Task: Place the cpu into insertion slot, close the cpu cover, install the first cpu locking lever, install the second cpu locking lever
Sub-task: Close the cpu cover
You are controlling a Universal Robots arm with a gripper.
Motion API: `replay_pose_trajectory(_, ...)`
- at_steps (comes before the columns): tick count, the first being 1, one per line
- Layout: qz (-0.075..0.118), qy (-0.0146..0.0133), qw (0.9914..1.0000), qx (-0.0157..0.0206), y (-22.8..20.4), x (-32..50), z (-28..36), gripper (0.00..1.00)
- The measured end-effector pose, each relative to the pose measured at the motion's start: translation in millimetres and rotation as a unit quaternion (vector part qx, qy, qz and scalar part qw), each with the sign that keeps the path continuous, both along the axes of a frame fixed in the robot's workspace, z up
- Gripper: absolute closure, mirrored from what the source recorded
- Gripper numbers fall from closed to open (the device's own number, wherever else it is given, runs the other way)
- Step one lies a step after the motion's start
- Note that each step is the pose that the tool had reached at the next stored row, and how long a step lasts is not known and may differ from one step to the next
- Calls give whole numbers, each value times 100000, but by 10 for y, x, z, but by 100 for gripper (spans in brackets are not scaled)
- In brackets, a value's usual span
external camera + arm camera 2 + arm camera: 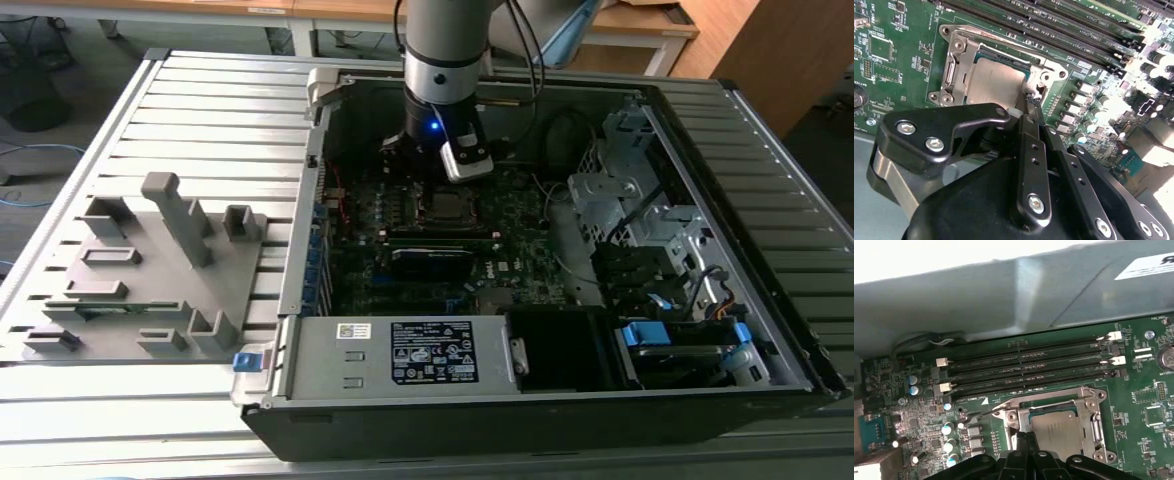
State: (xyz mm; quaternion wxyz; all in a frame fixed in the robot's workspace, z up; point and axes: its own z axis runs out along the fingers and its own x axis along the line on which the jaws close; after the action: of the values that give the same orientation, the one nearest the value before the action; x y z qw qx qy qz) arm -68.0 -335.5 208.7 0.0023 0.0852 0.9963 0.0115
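Cpu lies under the cpu cover (plain in both wrist views), closed tool at its corner.

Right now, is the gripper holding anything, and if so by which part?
It cannot be told. The gripper is down at the edge of the cpu cover, beside the cpu; whether it grips anything there is hidden.

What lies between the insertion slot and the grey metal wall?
In the first wrist view, long black memory slots lie between the insertion slot and the grey wall.
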Motion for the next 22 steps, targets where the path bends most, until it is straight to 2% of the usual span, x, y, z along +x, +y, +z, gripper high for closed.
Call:
replay_pose_trajectory(13, 2884, -53, 99958, 5, 0, -35, -37, 89)
replay_pose_trajectory(22, 3128, -54, 99951, 4, 0, -70, -72, 89)
